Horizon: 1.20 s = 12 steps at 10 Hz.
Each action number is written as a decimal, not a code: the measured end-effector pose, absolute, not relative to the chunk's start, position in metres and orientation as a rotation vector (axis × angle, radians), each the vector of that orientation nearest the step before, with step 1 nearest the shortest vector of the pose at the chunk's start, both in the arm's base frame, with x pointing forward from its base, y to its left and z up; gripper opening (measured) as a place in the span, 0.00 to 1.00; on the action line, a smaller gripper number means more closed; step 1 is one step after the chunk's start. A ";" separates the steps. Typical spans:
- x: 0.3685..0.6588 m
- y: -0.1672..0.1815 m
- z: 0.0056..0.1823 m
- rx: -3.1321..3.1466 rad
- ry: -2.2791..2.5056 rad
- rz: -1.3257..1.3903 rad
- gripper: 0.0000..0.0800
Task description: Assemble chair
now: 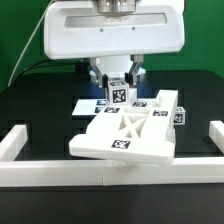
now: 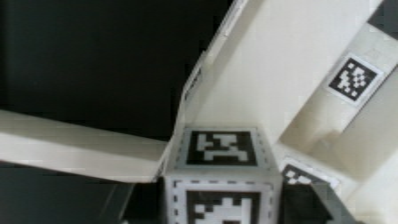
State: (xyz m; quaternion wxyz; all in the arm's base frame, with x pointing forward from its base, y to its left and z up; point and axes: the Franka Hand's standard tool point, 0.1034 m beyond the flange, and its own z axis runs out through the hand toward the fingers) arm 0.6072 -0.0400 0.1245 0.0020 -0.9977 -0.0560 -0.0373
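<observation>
My gripper [image 1: 118, 84] hangs over the back of the table, shut on a small white tagged block [image 1: 118, 95]. In the wrist view the block [image 2: 221, 150] sits between my dark fingers [image 2: 135, 203], with one tag on its upper face and one on its near face. Just in front of and below it lies the large white chair piece with crossed bars [image 1: 128, 134], tilted and tagged near its front edge. Its long white side also shows in the wrist view [image 2: 285, 80] with a tag beside the block. Another small tagged block [image 1: 179, 113] lies at that piece's right end.
The marker board [image 1: 92, 103] lies flat behind the chair piece, towards the exterior view's left. The low white border rail [image 1: 20, 142] runs along the left, front and right of the black table. It also shows in the wrist view [image 2: 71, 140].
</observation>
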 end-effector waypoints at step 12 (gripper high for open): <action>0.615 -0.020 0.125 -2.830 1.225 -0.183 0.35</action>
